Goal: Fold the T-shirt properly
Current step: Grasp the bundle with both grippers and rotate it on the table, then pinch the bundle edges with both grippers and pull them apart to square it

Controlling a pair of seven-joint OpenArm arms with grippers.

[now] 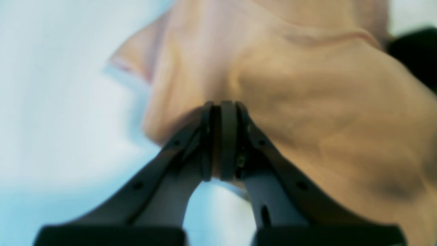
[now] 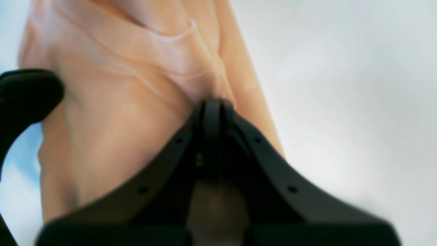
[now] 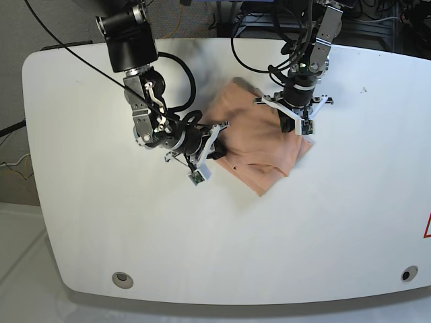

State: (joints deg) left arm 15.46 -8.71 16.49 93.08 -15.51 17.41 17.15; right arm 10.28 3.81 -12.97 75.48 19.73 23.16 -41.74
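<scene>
White rounded tabletop (image 3: 101, 222), cables past far edge. Peach thin cotton T-shirt (image 3: 252, 145) bunched near far edge, centre. Left gripper (image 1: 222, 106) and right gripper (image 2: 211, 104) both clamped on its fabric. Your risk: pinching several layers, dragging crooked fold; thin cloth slipping out.

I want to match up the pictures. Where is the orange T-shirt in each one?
Left wrist: the T-shirt fills the upper right, bunched above the pinched left end effector.
Right wrist: it covers the upper left, gripped by the right end effector.
Base: it lies crumpled mid-table between the arms.
Shared landmark: the white table.
</scene>
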